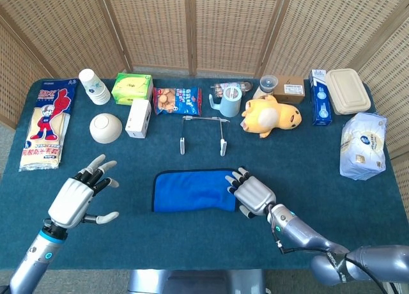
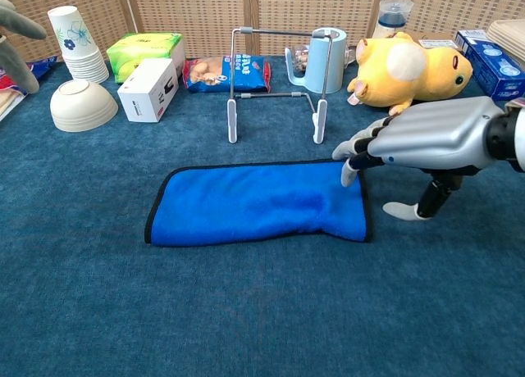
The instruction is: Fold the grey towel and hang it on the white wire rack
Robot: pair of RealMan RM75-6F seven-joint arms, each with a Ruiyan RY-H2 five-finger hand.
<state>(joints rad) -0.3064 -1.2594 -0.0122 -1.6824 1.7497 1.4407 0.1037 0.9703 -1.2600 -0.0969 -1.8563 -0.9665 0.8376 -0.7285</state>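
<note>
A folded towel [image 1: 192, 190] [image 2: 254, 203], blue with a dark hem, lies flat in the middle of the table. Behind it stands the white wire rack [image 1: 203, 119] [image 2: 279, 33], with nothing hanging on it. My right hand [image 1: 251, 193] [image 2: 435, 135] hovers at the towel's right end, fingers spread and its fingertips [image 2: 348, 177] over the towel's right edge; it holds nothing. Far to the left of the towel, my left hand [image 1: 75, 197] [image 2: 12, 29] is raised with spread fingers and is empty.
Along the back stand paper cups [image 1: 94, 86], a green box [image 1: 131, 87], a white box [image 2: 149, 88], a bowl [image 2: 82, 105], a snack bag [image 1: 176, 100], a blue mug [image 2: 328, 59] and a yellow plush toy [image 2: 406, 61]. Boxes and a tissue pack [image 1: 363, 145] are at the right.
</note>
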